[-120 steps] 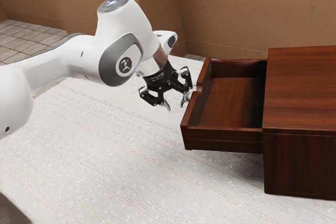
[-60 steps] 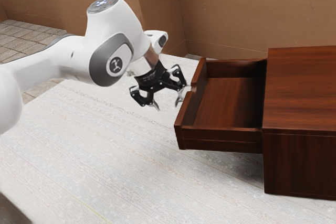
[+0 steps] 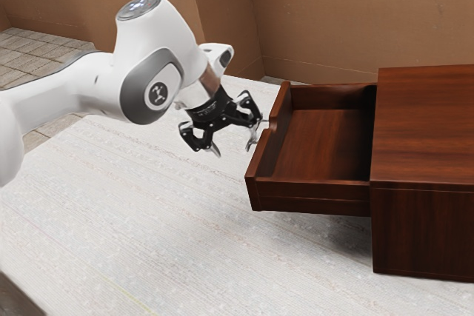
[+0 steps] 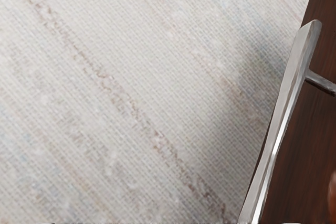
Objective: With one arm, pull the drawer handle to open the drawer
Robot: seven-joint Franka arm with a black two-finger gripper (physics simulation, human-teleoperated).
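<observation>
While the drawer [image 3: 318,146] stands drawn far out of its cabinet [image 3: 422,160], the exterior view lists as follows.

- Item: drawer, dark wood, open to above, nothing visible inside. Its front panel [image 3: 263,155] faces the exterior view's left.
- Item: gripper [image 3: 233,146], black, fingers spread apart and clamped on nothing. The finger nearer the drawer sits right at the front panel. The other hangs over the pale surface [image 3: 148,220]. Whether the near finger touches anything cannot be told.
- Item: white arm [image 3: 141,79], entering from the exterior view's left.

Wrist view.

- Item: handle [image 4: 278,129], a silver bar standing off the dark front panel on a short post, just beside the hand.
- Item: pale woven surface, beneath the hand.

Status, as judged: the opening appears largely accomplished, most of the drawer's length being out of the cabinet. Remaining: at most a short further pull, then withdrawal of the hand from the handle.
</observation>
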